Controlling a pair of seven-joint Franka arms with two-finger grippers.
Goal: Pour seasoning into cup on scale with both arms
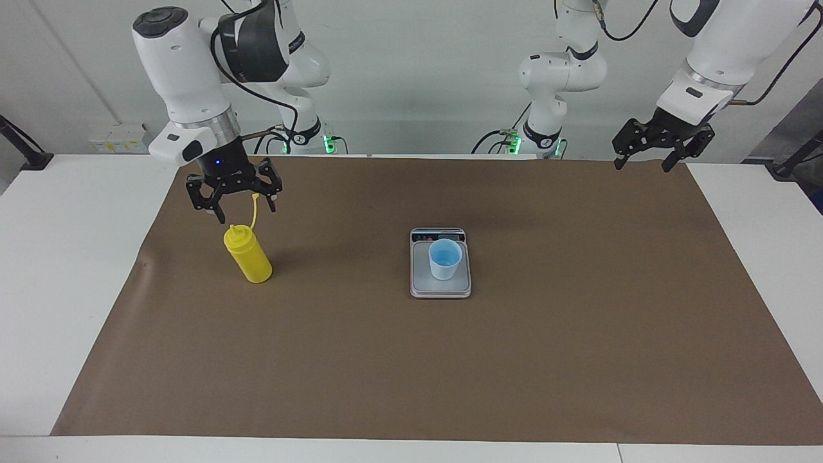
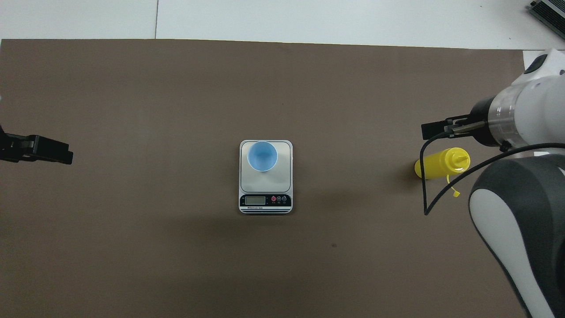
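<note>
Brown mat [image 1: 411, 360] covers the white table [image 1: 58, 270], wall at the robots' end. Right gripper [image 1: 234, 198], fingers spread apart and empty, hangs well above and to one side of the seasoning [image 1: 249, 255], not touching it. That bottle stands upright lower down, long axis vertical, cap strap sticking out sideways. Toward the left arm's end from this gripper, well apart, the cup [image 1: 445, 258] sits on the scale [image 1: 440, 283]. Left gripper [image 1: 662, 146], also spread, waits over the mat's side. Bare mat surrounds the bottle; a descent toward it looks unobstructed.
</note>
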